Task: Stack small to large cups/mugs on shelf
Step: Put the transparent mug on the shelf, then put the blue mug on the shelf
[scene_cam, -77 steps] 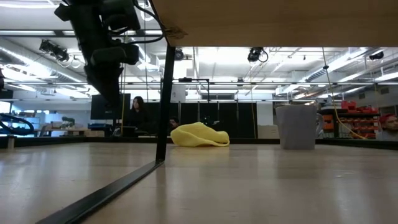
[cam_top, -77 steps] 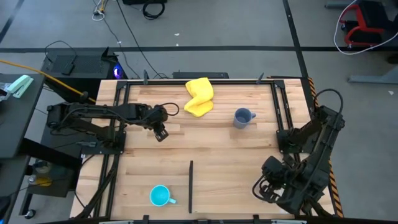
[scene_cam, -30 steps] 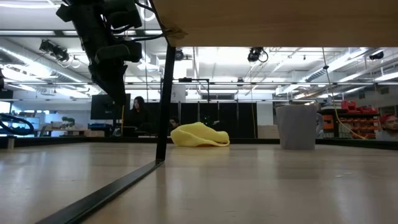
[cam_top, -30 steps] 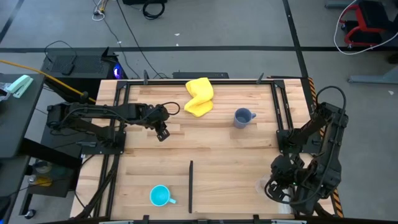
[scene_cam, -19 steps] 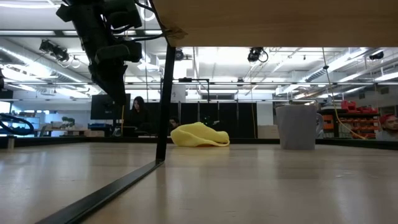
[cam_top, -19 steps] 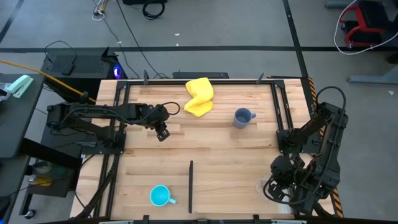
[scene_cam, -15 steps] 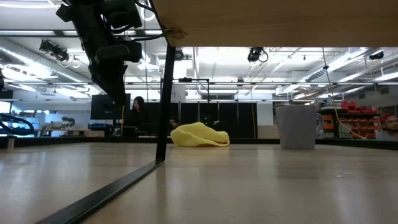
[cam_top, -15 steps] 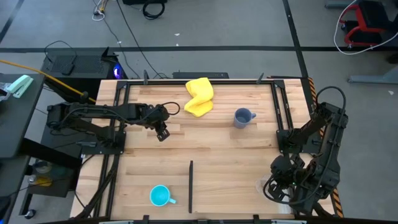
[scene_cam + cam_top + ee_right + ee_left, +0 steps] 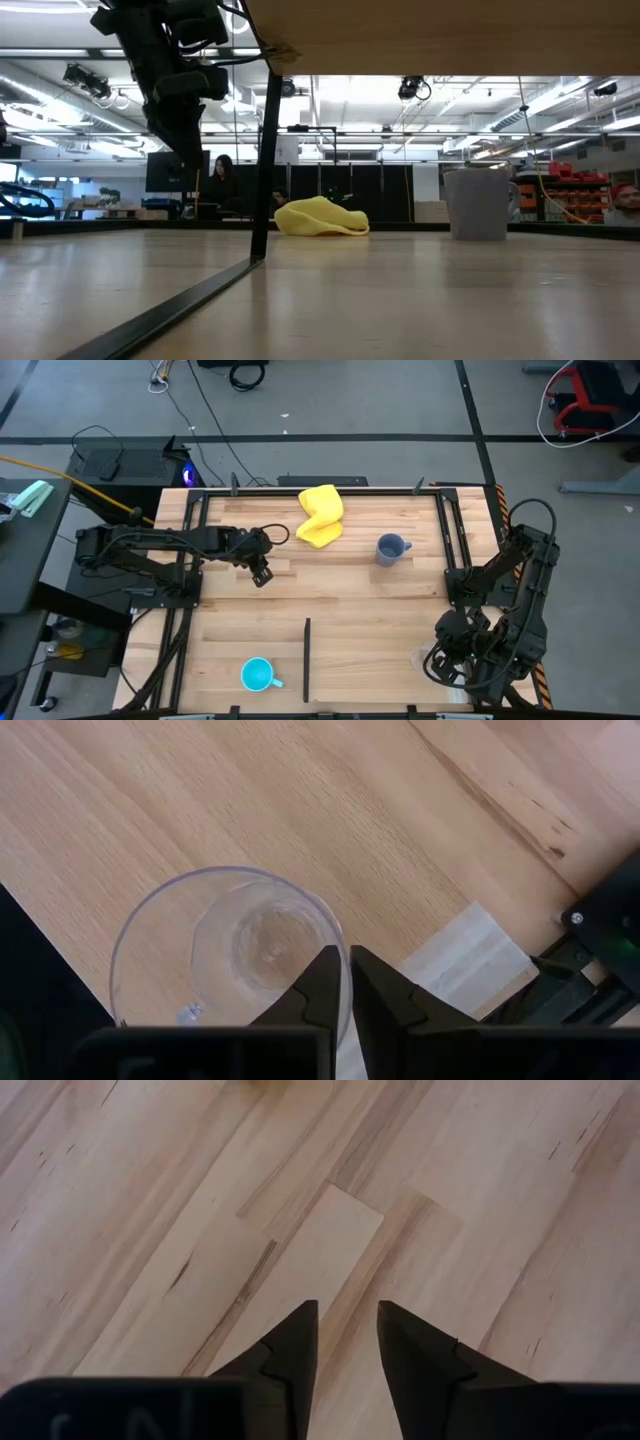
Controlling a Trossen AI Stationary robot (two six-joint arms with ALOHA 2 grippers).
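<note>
The small clear cup [image 9: 230,955] is held upright at the table's near right corner, faint in the high view [image 9: 421,658]. My right gripper [image 9: 346,970] points down at it, shut on its rim. The cyan mug [image 9: 257,675] stands by the near edge, left of a black bar. The grey-blue mug [image 9: 390,549] stands far right of centre and also shows in the low view [image 9: 477,203]. My left gripper [image 9: 259,573] hovers open over bare wood at the table's left middle, its fingers apart in the left wrist view [image 9: 345,1320]. My right gripper pinches the clear cup's wall at the rim [image 9: 338,948], one finger [image 9: 322,982] inside the cup and the other [image 9: 385,992] outside. The fingers come from above, pointing down. The cup is upright; whether its base is on the table I cannot tell.
A yellow cloth [image 9: 320,515] lies near the far edge. A black bar [image 9: 306,658] runs from the near edge toward the middle. In the low view a wooden board [image 9: 440,35] spans overhead on a thin black post [image 9: 265,150]. Black frame rails [image 9: 450,540] line both sides.
</note>
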